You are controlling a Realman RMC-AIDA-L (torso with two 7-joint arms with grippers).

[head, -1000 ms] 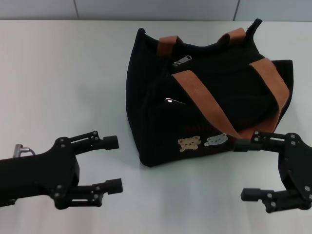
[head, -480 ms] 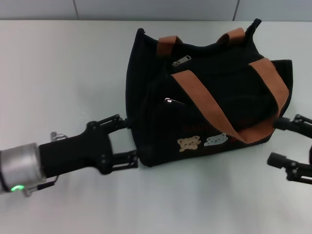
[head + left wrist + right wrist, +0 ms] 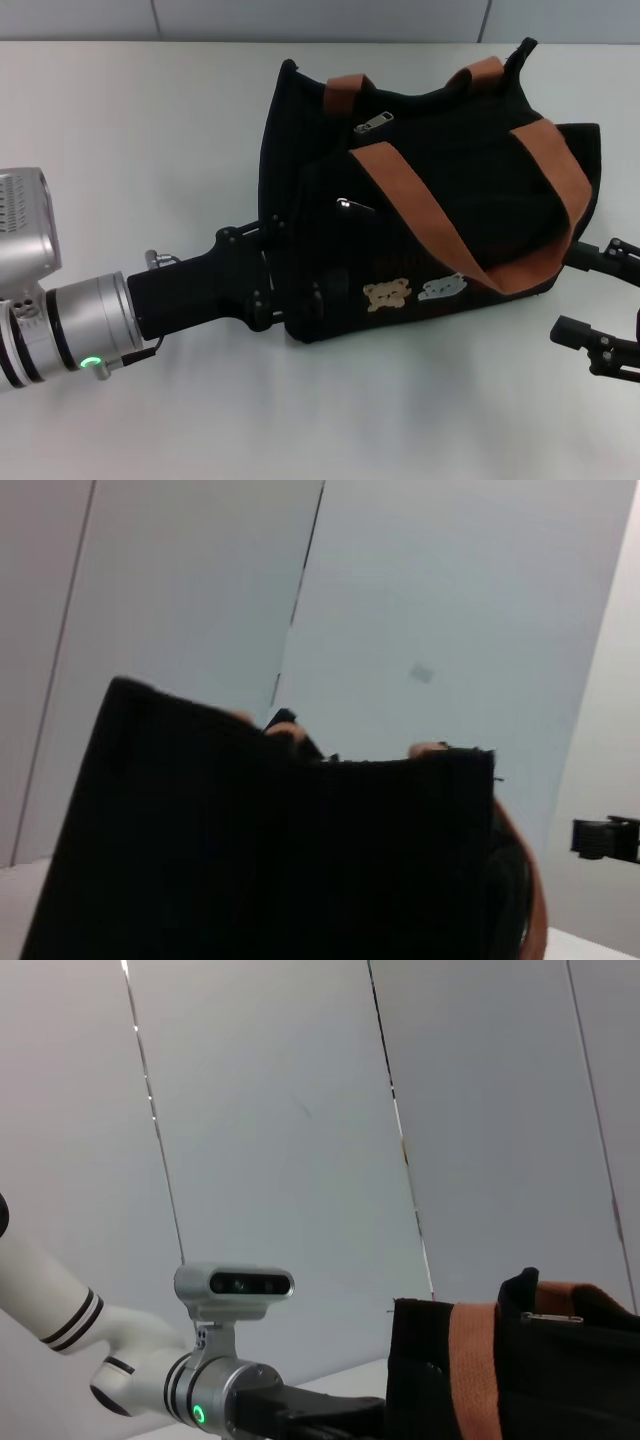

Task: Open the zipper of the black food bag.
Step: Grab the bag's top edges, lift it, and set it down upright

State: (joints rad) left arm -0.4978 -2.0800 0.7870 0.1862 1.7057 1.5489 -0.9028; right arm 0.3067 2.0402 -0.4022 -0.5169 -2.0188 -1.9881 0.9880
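Observation:
The black food bag [image 3: 440, 190] stands mid-table, with tan straps [image 3: 400, 185] over its top and a bear patch [image 3: 388, 293] on its near face. The zipper's silver pull [image 3: 372, 124] lies on top near the far-left end. My left gripper [image 3: 295, 262] is open and pushed against the bag's near-left corner, one finger on each side of that edge. The lower part of its wrist view is filled by the bag's [image 3: 280, 860] black end panel. My right gripper [image 3: 570, 292] hangs open just off the bag's near-right corner, touching nothing. The bag [image 3: 500, 1390] also shows in the right wrist view.
The white table [image 3: 150, 130] runs bare to the left and in front of the bag. A grey wall [image 3: 320, 18] rises behind the table's far edge. The left arm's silver wrist and camera [image 3: 235, 1285] show left of the bag.
My left gripper has moved right and forward from open table to the bag's near-left corner. The right gripper drew back to the right. The bag has not moved.

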